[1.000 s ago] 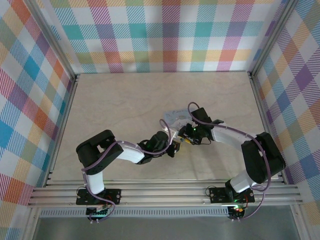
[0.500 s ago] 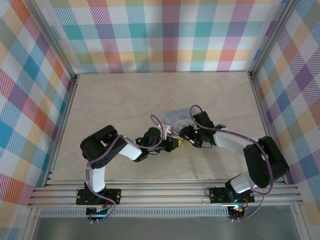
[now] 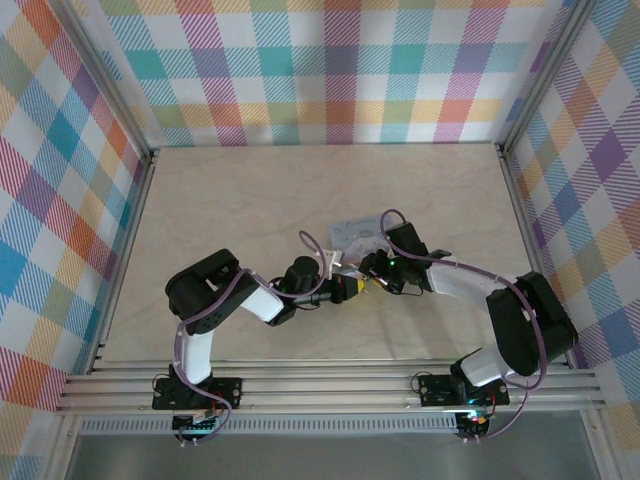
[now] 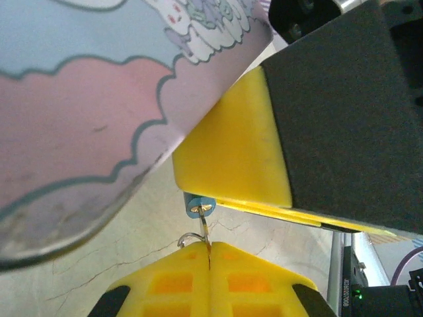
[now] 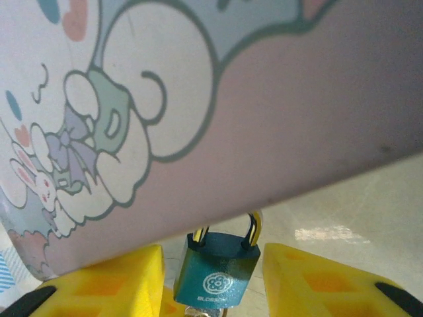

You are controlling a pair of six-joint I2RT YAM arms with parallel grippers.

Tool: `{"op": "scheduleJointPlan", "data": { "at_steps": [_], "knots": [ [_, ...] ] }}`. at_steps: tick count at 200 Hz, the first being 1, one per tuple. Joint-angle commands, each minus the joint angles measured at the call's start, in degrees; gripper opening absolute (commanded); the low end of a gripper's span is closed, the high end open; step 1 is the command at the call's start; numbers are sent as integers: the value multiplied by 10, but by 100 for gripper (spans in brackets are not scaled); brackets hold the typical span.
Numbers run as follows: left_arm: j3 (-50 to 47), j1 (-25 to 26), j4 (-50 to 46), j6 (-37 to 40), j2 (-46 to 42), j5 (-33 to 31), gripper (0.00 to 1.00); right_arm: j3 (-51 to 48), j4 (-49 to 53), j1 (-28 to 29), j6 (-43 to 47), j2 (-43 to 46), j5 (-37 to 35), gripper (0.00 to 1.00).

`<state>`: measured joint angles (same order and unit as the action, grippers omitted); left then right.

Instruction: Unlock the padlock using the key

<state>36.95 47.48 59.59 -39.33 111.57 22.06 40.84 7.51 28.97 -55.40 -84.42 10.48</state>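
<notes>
The padlock hangs off the tin, between the parted right end effector fingers. The left end effector, clamped on the key, comes from 9 o'clock.

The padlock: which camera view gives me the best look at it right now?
The right wrist view: the padlock hangs from the tin, teal body and shackle clear. The left wrist view shows just a small blue edge. The top external view cannot resolve it among the arms.
</notes>
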Motion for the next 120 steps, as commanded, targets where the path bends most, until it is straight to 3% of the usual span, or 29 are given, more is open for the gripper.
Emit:
{"op": "scheduleJointPlan", "data": {
  "at_steps": [1, 120],
  "knots": [
    [-8, -1, 62, -12, 12, 18, 0, 1, -12, 3, -11, -5, -9, 40],
    [-14, 11, 22, 26, -17, 0, 0, 11, 17, 3, 1, 2, -10, 0]
  ]
}}
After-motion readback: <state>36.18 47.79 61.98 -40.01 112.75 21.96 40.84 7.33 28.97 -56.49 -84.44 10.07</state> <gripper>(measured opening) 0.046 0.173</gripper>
